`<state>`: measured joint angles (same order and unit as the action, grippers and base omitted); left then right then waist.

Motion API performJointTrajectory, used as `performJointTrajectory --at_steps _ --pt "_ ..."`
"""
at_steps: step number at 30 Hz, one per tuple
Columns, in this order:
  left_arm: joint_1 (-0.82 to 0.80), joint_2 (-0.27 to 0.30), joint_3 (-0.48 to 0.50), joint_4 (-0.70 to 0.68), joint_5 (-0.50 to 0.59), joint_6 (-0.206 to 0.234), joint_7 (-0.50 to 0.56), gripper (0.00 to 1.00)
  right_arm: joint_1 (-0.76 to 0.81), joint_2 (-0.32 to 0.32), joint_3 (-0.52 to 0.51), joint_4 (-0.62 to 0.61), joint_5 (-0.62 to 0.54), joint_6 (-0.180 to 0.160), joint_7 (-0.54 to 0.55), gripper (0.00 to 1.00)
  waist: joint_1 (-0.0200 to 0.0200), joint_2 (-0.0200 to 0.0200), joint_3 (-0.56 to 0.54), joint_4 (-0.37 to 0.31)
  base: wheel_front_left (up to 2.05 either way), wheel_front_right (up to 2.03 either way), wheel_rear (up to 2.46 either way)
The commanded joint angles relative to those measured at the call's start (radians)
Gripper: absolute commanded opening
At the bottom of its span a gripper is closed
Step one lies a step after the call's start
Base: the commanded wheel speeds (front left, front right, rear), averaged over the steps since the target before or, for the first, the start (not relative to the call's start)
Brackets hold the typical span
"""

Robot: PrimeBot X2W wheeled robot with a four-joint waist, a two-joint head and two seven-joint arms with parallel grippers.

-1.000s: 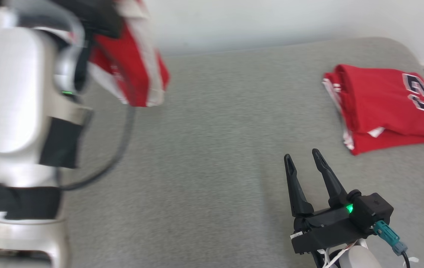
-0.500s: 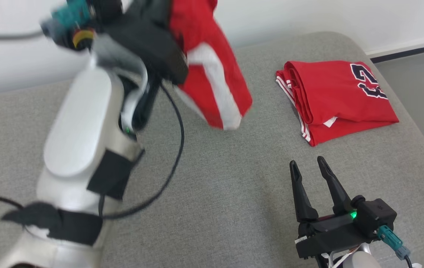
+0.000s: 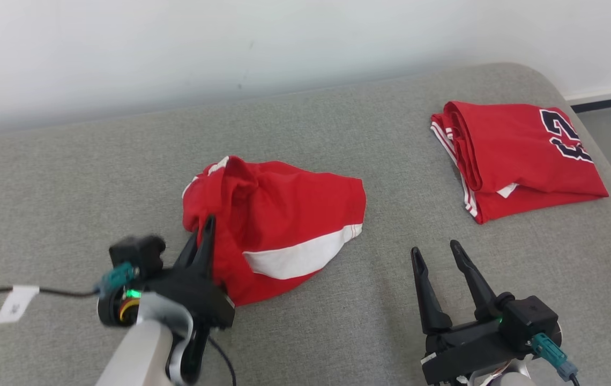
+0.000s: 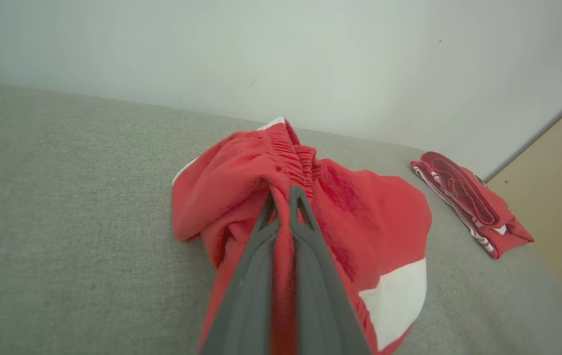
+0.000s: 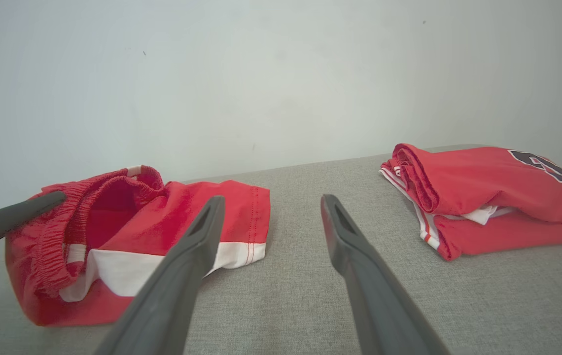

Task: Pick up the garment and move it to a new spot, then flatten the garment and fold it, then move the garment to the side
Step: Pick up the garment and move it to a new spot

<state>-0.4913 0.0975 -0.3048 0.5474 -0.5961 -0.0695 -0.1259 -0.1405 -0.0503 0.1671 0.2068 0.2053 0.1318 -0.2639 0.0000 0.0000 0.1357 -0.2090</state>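
The garment [image 3: 284, 214] is a pair of red shorts with a white band, lying crumpled in the middle of the grey cushion [image 3: 337, 321]. My left gripper [image 3: 206, 228] is shut on its elastic waistband at the left side; in the left wrist view the fingers [image 4: 305, 236] pinch red cloth [image 4: 360, 217] between them. My right gripper [image 3: 435, 252] stands open over bare cushion to the right of the shorts, with nothing between its fingers [image 5: 360, 256]. The shorts [image 5: 153, 231] also lie left of them in the right wrist view.
A folded red jersey [image 3: 520, 155] with a dark number lies at the back right of the cushion, also seen as a red stack [image 4: 468, 202] and a red pile [image 5: 488, 192]. A white wall runs behind. A cable with a white tag [image 3: 13, 305] lies at the left.
My left arm came down from high up, bringing the hanging shorts onto the cushion's middle. The head camera shifted too. The right gripper stayed open and still.
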Motion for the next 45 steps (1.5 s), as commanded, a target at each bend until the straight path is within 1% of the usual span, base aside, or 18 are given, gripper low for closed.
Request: performJointTrajectory --at_steps 1,3,4,5,6,13,19,20,21,24,27,29,32,37,41,43,45 --pt "0.028 0.005 0.0 0.012 0.006 -0.004 -0.021 0.0 0.013 0.001 0.004 0.004 -0.005 -0.002 0.001 1.0 0.0 0.0 -0.009 0.012 0.0 0.0 0.0" --pt "0.05 0.018 0.0 0.034 0.014 -0.003 -0.043 0.0 0.016 0.001 0.009 0.012 -0.006 -0.002 0.001 1.0 0.0 0.0 -0.015 0.018 0.0 0.0 0.0" --pt "0.058 0.023 -0.007 0.044 0.024 -0.005 -0.053 0.16 0.017 0.001 0.012 0.015 -0.005 -0.002 0.001 1.0 0.0 0.0 -0.019 0.02 0.0 0.0 0.0" --pt "0.063 0.027 -0.013 0.052 0.033 -0.006 -0.062 0.83 0.019 0.001 0.016 0.017 -0.005 -0.002 0.001 1.0 0.0 0.0 -0.022 0.021 0.0 0.0 0.0" --pt "0.064 0.03 -0.018 0.058 0.038 -0.006 -0.073 1.0 0.019 0.001 0.019 0.02 -0.002 -0.002 0.001 1.0 0.0 0.0 -0.026 0.023 0.0 0.0 0.0" --pt "0.1 0.066 -0.001 0.035 0.091 0.016 -0.131 1.0 0.026 0.001 0.023 0.016 0.015 -0.002 0.001 1.0 0.0 0.0 -0.057 0.038 0.0 0.0 0.0" --pt "0.156 0.096 0.032 -0.029 0.12 0.037 -0.14 1.0 0.048 0.0 0.002 0.007 0.006 -0.002 0.001 1.0 0.0 0.0 -0.092 0.056 0.0 0.0 0.0" --pt "0.182 0.109 0.05 -0.078 0.139 0.05 -0.139 1.0 0.053 0.001 -0.01 -0.001 0.001 -0.002 0.001 1.0 0.0 0.0 -0.102 0.063 0.0 0.0 0.0" --pt "0.182 0.109 0.05 -0.078 0.139 0.05 -0.139 1.0 0.053 0.001 -0.01 -0.001 0.001 -0.002 0.001 1.0 0.0 0.0 -0.102 0.063 0.0 0.0 0.0" --pt "0.233 0.127 0.07 -0.15 0.175 0.068 -0.139 1.0 0.066 0.001 -0.025 -0.008 -0.006 -0.002 0.001 1.0 0.0 0.0 -0.114 0.074 0.0 0.0 0.0" --pt "0.281 0.138 0.097 -0.219 0.202 0.076 -0.139 1.0 0.07 0.0 -0.04 -0.018 -0.014 -0.002 0.001 1.0 0.0 0.0 -0.119 0.084 0.0 0.0 0.0" --pt "0.313 0.143 0.122 -0.26 0.213 0.073 -0.139 1.0 0.081 0.001 -0.052 -0.022 -0.015 -0.002 0.001 1.0 0.0 0.0 -0.121 0.09 0.0 0.0 0.0" --pt "0.362 0.135 0.145 -0.318 0.239 0.087 -0.139 1.0 0.089 0.0 -0.073 -0.027 -0.021 -0.002 0.001 1.0 0.0 0.0 -0.124 0.098 0.0 0.0 0.0" --pt "0.449 0.112 0.206 -0.42 0.289 0.094 -0.139 1.0 0.112 0.001 -0.111 -0.036 -0.024 -0.002 0.001 1.0 0.0 0.0 -0.127 0.108 0.0 0.0 0.0" --pt "0.524 0.091 0.242 -0.476 0.354 0.089 -0.139 1.0 0.127 0.001 -0.13 -0.042 -0.025 -0.002 0.001 1.0 0.0 0.0 -0.127 0.113 0.0 0.0 0.0" --pt "0.555 0.068 0.259 -0.498 0.373 0.087 -0.139 1.0 0.14 0.001 -0.137 -0.043 -0.027 -0.002 0.001 1.0 0.0 0.0 -0.128 0.116 0.0 0.0 0.0" --pt "0.588 0.048 0.283 -0.519 0.402 0.064 -0.14 1.0 0.151 0.001 -0.145 -0.041 -0.025 -0.002 0.001 1.0 0.0 0.0 -0.127 0.123 0.0 0.0 0.0"
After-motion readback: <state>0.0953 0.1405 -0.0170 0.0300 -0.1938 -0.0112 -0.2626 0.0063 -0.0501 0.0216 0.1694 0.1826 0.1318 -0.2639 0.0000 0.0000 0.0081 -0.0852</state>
